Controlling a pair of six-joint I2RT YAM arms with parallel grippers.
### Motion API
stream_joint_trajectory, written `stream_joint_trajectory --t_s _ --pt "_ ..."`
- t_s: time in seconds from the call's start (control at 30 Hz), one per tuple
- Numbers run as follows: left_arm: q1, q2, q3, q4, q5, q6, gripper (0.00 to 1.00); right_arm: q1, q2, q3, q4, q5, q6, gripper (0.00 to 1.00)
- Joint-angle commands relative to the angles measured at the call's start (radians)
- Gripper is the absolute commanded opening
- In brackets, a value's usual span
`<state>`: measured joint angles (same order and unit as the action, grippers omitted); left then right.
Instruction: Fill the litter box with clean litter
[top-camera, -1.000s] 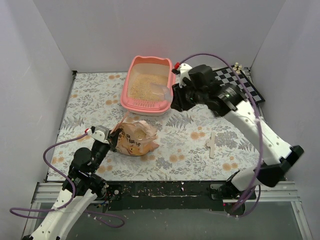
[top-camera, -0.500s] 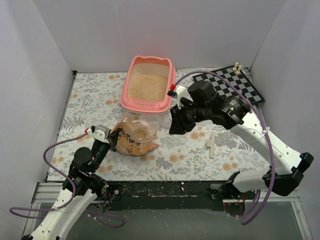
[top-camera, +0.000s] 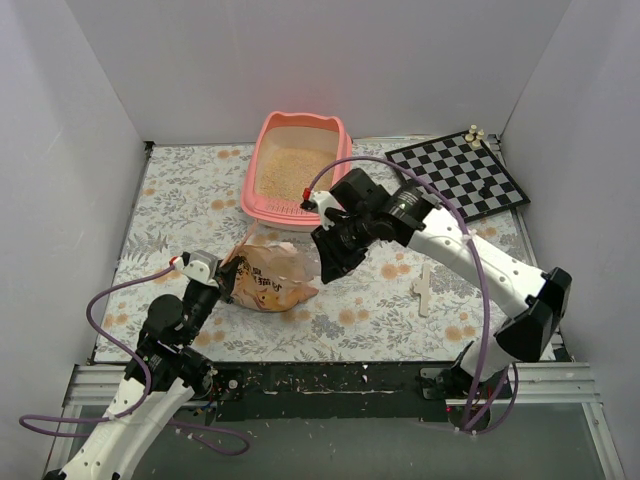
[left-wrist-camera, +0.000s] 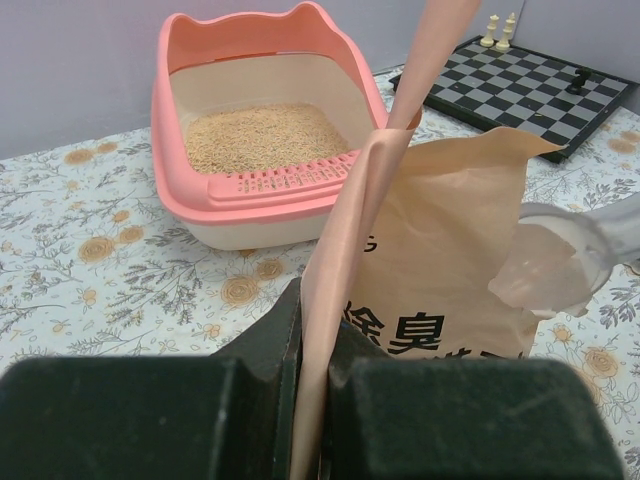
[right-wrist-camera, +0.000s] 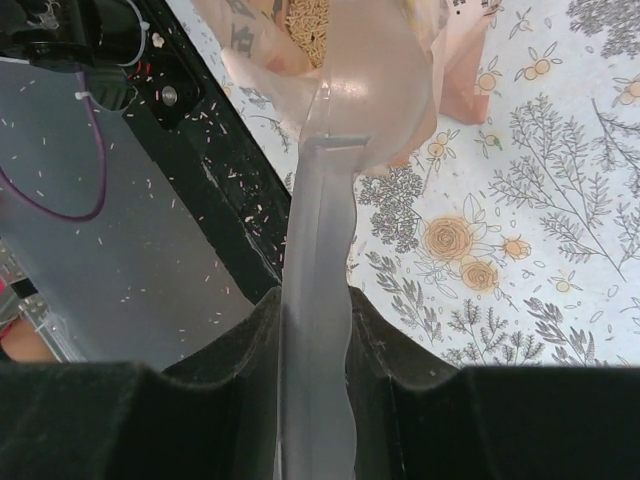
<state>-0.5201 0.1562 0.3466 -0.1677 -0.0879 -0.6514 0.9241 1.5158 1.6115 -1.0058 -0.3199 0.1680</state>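
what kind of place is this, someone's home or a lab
Most likely a robotics lab test cell, not a home: plain white panels enclose a bench under a floral cloth, and a pink litter box and chessboard sit there like props.

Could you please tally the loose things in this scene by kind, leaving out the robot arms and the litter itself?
litter box: 1
litter bag: 1
clear scoop: 1
chessboard: 1
pale chess pieces: 2
dark chess piece: 1
white stick: 1
Total: 8
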Motion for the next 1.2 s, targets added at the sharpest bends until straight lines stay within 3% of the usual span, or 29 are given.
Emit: stream_joint_trajectory --t_s 0.0,0.2,0.47,0.83,1.0,1.17 --pt "-0.001 -0.021 0.032 0.091 -0.007 -0.004 0.0 0.002 0.093 0.093 -0.045 -0.093 -0.032 0.01" --pt "-0.001 -0.041 0.031 0.089 -0.003 -0.004 0.0 -0.022 0.214 0.117 0.001 -0.217 0.017 0.01" --pt "-0.001 -0.058 0.032 0.092 0.025 -0.01 0.0 -0.143 0.325 0.021 0.125 -0.471 0.119 0.01" --pt "-0.001 -0.072 0.028 0.096 0.034 -0.01 0.0 -0.142 0.509 -0.033 0.403 -0.66 0.212 0.01" --pt "-0.001 -0.067 0.028 0.094 0.025 -0.007 0.0 -0.12 0.524 -0.1 0.637 -0.732 0.304 0.01" --pt "-0.001 -0.064 0.028 0.092 0.017 -0.002 0.0 -0.099 0.491 -0.304 1.245 -0.789 0.609 0.01"
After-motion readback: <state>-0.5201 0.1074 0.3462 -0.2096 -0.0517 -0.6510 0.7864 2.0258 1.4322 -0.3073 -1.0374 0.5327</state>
